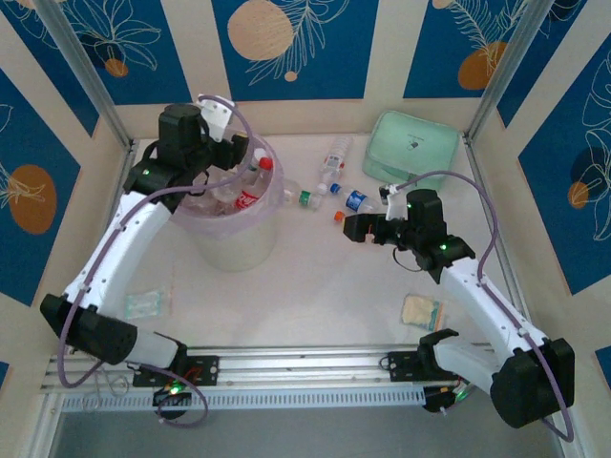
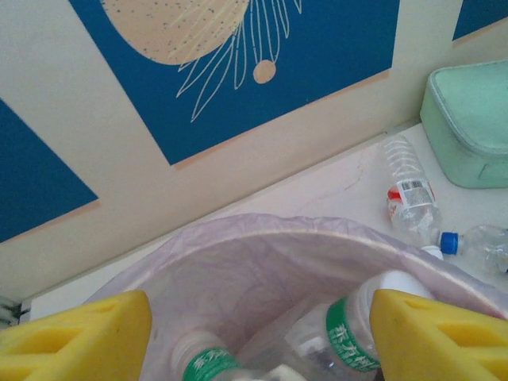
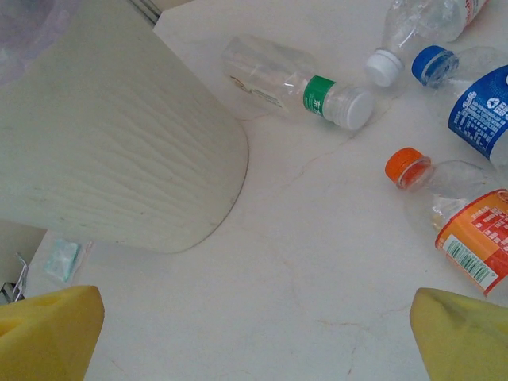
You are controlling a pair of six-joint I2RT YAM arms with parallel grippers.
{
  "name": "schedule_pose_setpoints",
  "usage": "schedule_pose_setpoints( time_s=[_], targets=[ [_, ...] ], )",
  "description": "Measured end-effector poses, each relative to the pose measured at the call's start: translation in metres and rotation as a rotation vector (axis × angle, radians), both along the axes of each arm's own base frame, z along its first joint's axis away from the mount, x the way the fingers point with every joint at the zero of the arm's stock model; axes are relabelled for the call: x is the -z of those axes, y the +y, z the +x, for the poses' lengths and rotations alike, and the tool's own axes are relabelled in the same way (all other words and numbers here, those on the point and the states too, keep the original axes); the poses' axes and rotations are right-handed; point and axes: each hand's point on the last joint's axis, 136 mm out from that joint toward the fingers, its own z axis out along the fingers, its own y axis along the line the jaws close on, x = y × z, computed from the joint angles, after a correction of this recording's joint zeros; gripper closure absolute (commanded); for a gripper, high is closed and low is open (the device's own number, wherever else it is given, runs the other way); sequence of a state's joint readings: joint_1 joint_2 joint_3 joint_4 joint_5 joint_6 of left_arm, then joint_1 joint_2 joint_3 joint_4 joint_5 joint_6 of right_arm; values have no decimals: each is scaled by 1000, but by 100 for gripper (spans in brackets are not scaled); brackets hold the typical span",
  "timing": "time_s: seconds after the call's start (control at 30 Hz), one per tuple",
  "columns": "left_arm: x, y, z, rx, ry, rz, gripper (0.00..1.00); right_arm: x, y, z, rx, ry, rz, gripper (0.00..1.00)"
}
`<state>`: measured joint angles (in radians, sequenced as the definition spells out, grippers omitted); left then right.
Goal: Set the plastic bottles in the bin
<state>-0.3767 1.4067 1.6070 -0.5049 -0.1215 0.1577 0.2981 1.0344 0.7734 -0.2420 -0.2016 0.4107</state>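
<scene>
The bin, pale lilac with a liner bag, stands at the back left and holds several plastic bottles, one with a red cap. My left gripper hangs open over its mouth. In the left wrist view the left gripper has yellow pads spread wide over two green-labelled bottles lying inside the rim. My right gripper is open, well above bare table. The right gripper has an orange-capped bottle on its right, with a green-labelled bottle and a blue-capped bottle farther off.
A mint-green zip case sits at the back right corner. A beige packet lies near the right arm's base, and a small pale packet near the left arm. Patterned walls close in the table on three sides.
</scene>
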Motion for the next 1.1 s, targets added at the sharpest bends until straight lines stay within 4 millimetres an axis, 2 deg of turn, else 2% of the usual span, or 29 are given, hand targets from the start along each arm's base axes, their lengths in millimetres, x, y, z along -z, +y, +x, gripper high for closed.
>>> schedule_pose_setpoints(
  time_s=[0.13, 0.3, 0.4, 0.6, 0.73, 0.87, 0.93, 1.03, 1.1],
  targets=[
    [4, 9, -16, -23, 24, -14, 38, -5, -5, 7, 17, 10, -29, 1],
    [38, 17, -36, -54, 100, -50, 43, -7, -16, 14, 55, 25, -45, 1],
    [61, 15, -37, -60, 149, -73, 45, -2, -18, 14, 61, 46, -50, 1],
    [67, 7, -32, -57, 145, -143, 46, 6, -23, 13, 79, 109, -67, 2],
    [65, 6, -31, -58, 139, -158, 40, 16, -32, 18, 114, 172, -85, 5],
    [62, 7, -32, -59, 147, -149, 31, 38, -48, 30, 169, 256, -194, 7],
    [52, 9, -35, -62, 144, -143, 25, 51, -57, 33, 194, 293, -256, 7],
    [27, 12, -41, -68, 127, -154, 16, 73, -68, 36, 206, 357, -326, 0],
    [10, 14, -46, -65, 114, -171, 12, 90, -72, 39, 190, 401, -374, 1]
  ],
)
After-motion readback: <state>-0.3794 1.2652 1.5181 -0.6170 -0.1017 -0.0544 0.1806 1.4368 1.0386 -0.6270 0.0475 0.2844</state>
